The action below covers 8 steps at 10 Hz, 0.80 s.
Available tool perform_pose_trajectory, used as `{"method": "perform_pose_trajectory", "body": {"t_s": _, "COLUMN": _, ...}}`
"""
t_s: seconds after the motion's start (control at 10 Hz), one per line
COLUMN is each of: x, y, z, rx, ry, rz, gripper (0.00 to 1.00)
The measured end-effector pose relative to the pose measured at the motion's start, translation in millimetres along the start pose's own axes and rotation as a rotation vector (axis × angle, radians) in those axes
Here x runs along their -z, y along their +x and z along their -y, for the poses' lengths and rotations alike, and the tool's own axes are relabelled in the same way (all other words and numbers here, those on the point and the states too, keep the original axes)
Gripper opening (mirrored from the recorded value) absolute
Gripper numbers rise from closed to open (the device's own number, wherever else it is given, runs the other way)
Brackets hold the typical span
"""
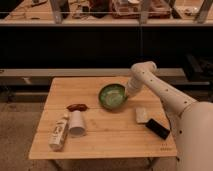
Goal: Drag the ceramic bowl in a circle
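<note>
The gripper [128,96] is down at the bowl's edge, on the side toward the arm, right up against the rim, and whether it is pinching that rim or only pressing on it, I cannot tell from here. Just beside it, spreading away from the arm, sits the ceramic bowl [112,95], green and shallow, flat on the wooden table [100,145] toward the back of the top. Being glazed ceramic, it is likely stiff, fairly heavy and slick underneath, so it should slide rather than tip if pushed low, though a hard knock could chip it; the rim nearest the gripper looks like the sensible place to hold it. Further out on the far side of the bowl, a small reddish-brown item [77,107], then a white paper cup [77,124] lying over, and a carton [59,133] beside it. Nearer the robot's body than the gripper, a pale block [141,115] and a dark flat object [158,128].
</note>
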Motion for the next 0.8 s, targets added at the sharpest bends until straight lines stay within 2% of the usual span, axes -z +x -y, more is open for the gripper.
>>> {"method": "perform_pose_trajectory", "body": {"t_s": 0.2, "x": 3, "y": -5, "z": -20, "rx": -0.029, "ry": -0.028, "rz": -0.001, "gripper": 0.18}}
{"method": "perform_pose_trajectory", "body": {"t_s": 0.3, "x": 9, "y": -12, "z": -39, "rx": -0.055, "ry": -0.054, "rz": -0.005, "gripper": 0.18}}
{"method": "perform_pose_trajectory", "body": {"t_s": 0.5, "x": 17, "y": -26, "z": -51, "rx": -0.071, "ry": -0.073, "rz": -0.005, "gripper": 0.18}}
{"method": "perform_pose_trajectory", "body": {"t_s": 0.8, "x": 24, "y": -52, "z": -41, "rx": -0.055, "ry": -0.062, "rz": 0.008, "gripper": 0.18}}
